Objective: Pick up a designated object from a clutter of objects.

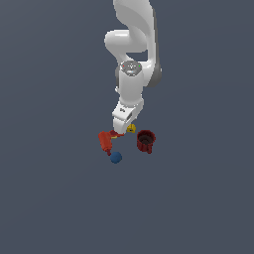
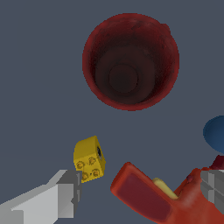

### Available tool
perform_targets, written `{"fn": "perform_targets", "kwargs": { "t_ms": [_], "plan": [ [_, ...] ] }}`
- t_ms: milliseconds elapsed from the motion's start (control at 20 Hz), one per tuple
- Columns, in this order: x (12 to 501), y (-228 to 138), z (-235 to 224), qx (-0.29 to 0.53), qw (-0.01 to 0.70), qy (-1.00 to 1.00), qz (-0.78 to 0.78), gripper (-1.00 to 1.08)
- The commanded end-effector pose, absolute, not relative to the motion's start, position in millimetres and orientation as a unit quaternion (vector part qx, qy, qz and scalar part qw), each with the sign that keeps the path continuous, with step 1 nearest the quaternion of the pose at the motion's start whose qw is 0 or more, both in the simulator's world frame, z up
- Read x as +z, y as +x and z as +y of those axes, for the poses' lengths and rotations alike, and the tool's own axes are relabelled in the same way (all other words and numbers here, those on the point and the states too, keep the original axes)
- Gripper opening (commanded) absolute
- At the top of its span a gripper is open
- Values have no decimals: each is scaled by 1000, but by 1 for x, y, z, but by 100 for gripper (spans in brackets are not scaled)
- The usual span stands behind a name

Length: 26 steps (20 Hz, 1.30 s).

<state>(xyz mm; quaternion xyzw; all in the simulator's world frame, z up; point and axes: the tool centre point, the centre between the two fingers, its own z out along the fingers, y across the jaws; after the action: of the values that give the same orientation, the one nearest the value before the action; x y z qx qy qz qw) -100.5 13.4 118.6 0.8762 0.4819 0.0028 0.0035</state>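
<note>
Exterior view: the white arm (image 1: 130,74) reaches down over the dark bench (image 1: 49,198), its gripper (image 1: 119,133) low among the clutter. The yellow block (image 1: 131,129) lies on the bench just beside the gripper, between it and the red mug (image 1: 145,141). The red tool (image 1: 105,141) lies on the exterior view's left of the gripper, touching or overlapping its tip, and the blue ball (image 1: 116,158) sits near the tool's lower end.

In the wrist view the jaws stand open. One grey finger (image 2: 57,197) ends right next to the yellow block (image 2: 89,159), which shows round studs on one face. The other finger (image 2: 214,188) is against the red tool (image 2: 157,199), which lies between the fingers. The mug (image 2: 130,61) stands upright and apart from the block, seen straight into its mouth. The ball (image 2: 215,133) is cut by the frame edge.
</note>
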Motion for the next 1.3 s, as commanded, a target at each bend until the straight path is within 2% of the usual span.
{"fn": "perform_targets", "kwargs": {
  "t_ms": [0,600,1250],
  "plan": [
    [108,-111,16,2,3,858,513,100],
    [76,-149,24,0,0,795,607,100],
    [68,-155,25,0,0,785,619,100]
  ]
}}
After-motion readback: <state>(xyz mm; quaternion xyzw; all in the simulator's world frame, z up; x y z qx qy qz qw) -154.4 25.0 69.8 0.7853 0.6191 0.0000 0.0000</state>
